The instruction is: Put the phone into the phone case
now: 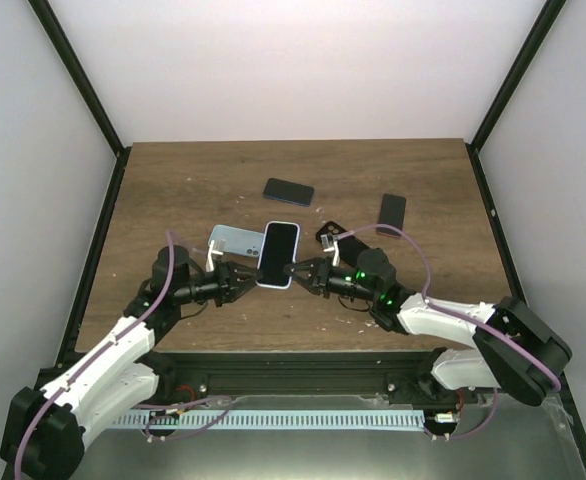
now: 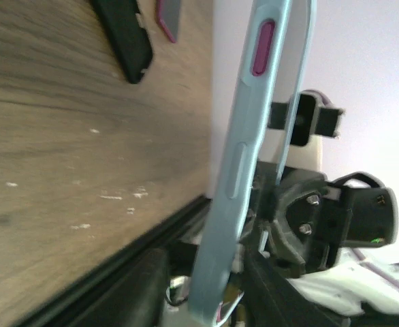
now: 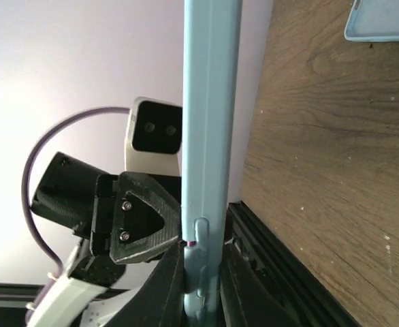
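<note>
Wooden tabletop (image 1: 173, 180), walled in white, is seen beneath a light-blue phone case (image 1: 278, 250), which has the open left gripper around its left edge and is clamped along its right edge by the right gripper (image 1: 297, 269). A dark phone (image 1: 288, 191) is seen lying flat beyond the case, apart from it.

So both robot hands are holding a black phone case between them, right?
No, only the right hand is holding it, and the colour is wrong too. The phone case pinched by the right gripper is light blue, not black. The top view shows it, and both wrist views show its blue edge too.
</note>
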